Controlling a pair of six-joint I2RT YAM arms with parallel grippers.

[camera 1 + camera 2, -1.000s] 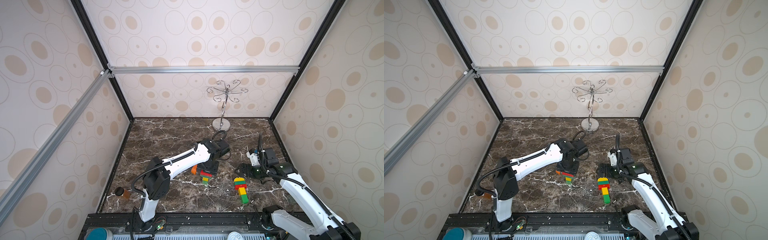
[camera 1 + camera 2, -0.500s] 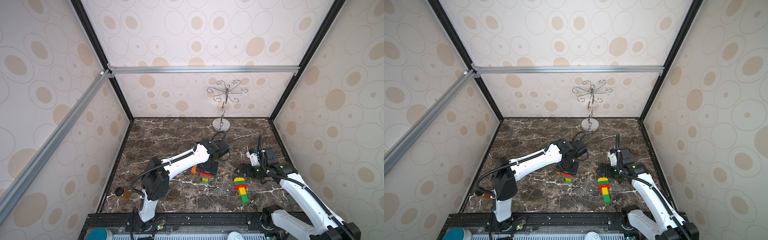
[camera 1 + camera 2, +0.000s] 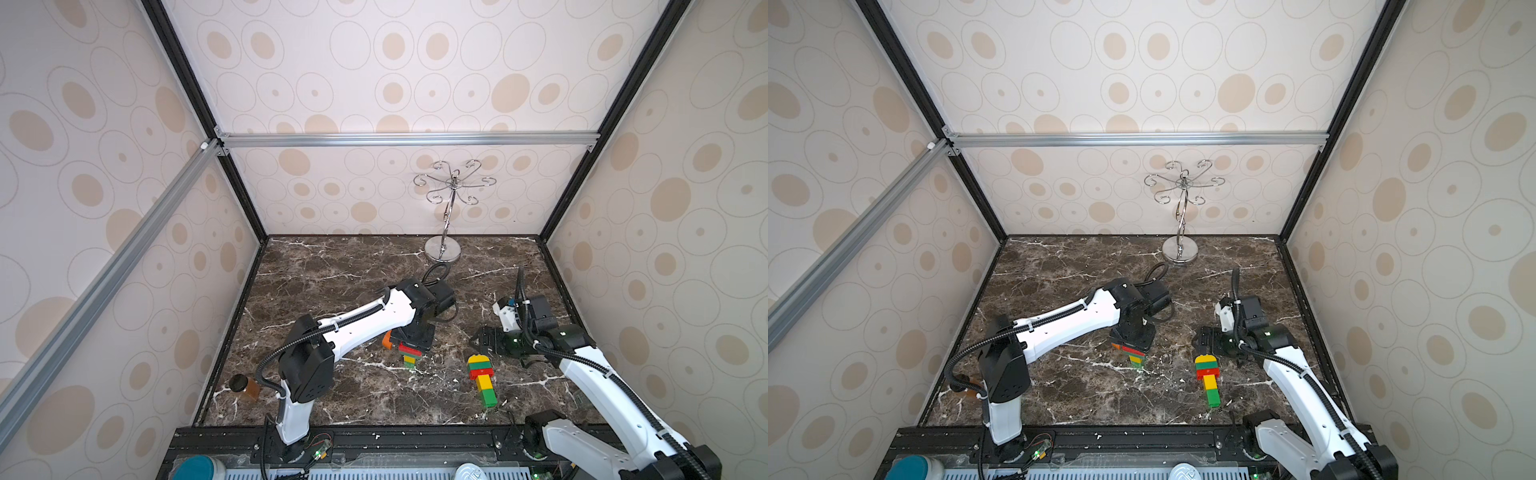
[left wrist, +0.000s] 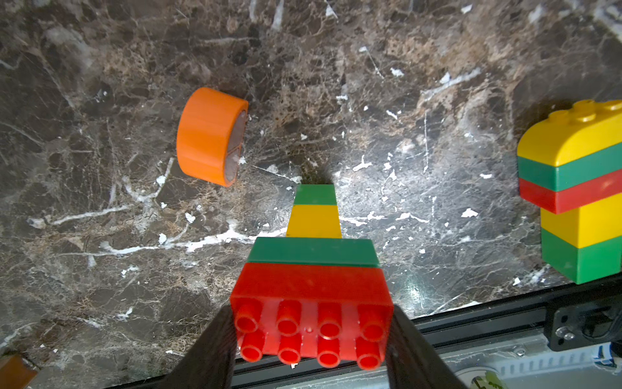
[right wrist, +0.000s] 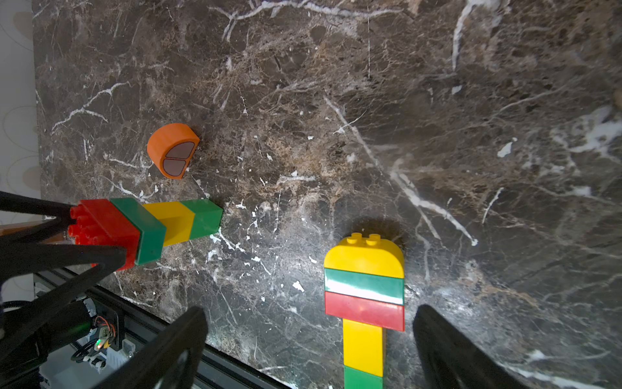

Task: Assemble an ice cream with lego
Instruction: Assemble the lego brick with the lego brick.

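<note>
My left gripper (image 4: 311, 333) is shut on the red oblong brick (image 4: 311, 286), the top of an upright lego stack (image 3: 410, 356) with green, yellow and green bricks below it. The stack's lower green end (image 5: 205, 215) sits at the marble floor; whether it touches I cannot tell. The orange half-round dome (image 4: 210, 134) lies loose beside the stack, seen in both top views (image 3: 386, 339) (image 3: 1116, 345). A finished lego ice cream (image 5: 365, 286) with a yellow dome lies flat (image 3: 481, 378). My right gripper (image 5: 309, 333) hovers open over it, holding nothing.
A silver hooked stand (image 3: 443, 249) rises at the back of the floor. A small brown jar (image 3: 243, 386) sits at the front left corner. The black front rail (image 3: 415, 434) and patterned walls bound the marble floor (image 3: 332, 270).
</note>
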